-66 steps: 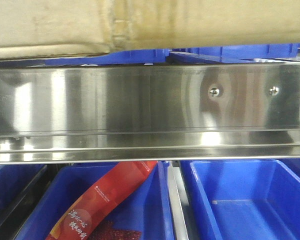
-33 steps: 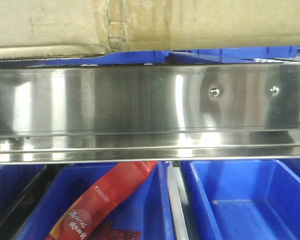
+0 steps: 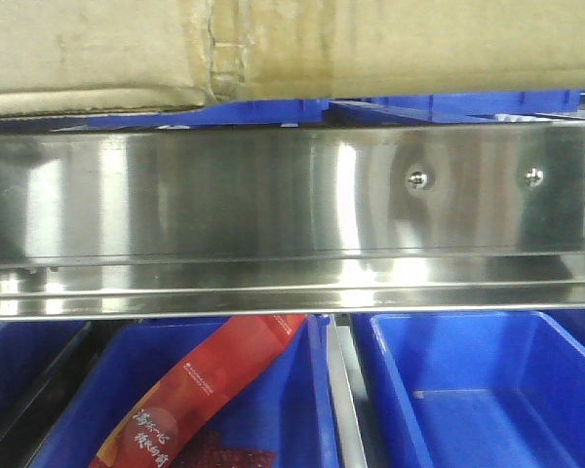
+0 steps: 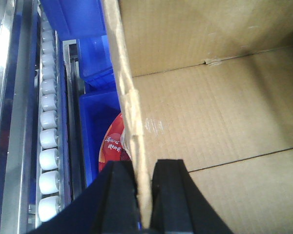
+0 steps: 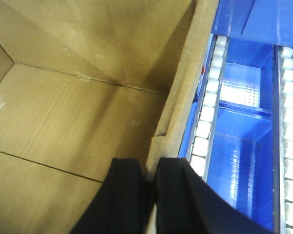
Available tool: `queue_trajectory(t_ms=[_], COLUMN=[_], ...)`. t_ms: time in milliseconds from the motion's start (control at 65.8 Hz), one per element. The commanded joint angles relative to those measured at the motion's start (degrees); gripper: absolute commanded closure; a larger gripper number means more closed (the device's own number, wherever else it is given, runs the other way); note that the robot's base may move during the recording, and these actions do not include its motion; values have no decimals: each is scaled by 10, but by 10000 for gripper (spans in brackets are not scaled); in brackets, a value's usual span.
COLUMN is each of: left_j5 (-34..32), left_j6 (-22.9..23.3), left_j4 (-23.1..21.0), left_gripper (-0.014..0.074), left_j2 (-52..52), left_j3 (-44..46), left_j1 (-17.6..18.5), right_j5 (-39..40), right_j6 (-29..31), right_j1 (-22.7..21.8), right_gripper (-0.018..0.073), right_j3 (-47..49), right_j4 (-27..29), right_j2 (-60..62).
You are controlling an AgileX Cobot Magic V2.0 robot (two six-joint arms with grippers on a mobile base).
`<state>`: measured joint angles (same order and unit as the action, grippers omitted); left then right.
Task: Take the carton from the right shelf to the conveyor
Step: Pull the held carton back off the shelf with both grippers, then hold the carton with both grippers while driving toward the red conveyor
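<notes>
Carton (image 3: 370, 44) sits just above the shelf rail (image 3: 273, 195). The left gripper (image 4: 145, 175) and right gripper (image 5: 149, 170) each pinch one side wall. The thin cardboard may buckle or slip, dropping the carton behind the rail.

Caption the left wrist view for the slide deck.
Left gripper clamps the open carton by its side wall, with white rollers and a blue bin alongside.

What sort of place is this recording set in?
Most likely a warehouse or order-picking station: a rack with a wide shiny stainless steel front rail, lanes of white rollers, blue plastic bins below the rail, and a large brown corrugated cardboard carton.
</notes>
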<state>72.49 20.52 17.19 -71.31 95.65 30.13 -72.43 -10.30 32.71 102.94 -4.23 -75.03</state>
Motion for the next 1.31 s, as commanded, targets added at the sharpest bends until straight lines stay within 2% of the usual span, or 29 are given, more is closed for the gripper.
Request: queue_trajectory(t_ms=[0, 1292], left_j5=[-25, -25], left_j6=[-3, -3], left_j4=[-3, -3], left_gripper=[610, 610], left_j2=[10, 8], left_j3=[1, 1], left_j1=[6, 6], right_j5=[25, 25], right_j6=[10, 10], right_j1=[1, 1], right_gripper=[631, 631], right_j3=[3, 3], right_j4=[0, 0], right_j2=[3, 3])
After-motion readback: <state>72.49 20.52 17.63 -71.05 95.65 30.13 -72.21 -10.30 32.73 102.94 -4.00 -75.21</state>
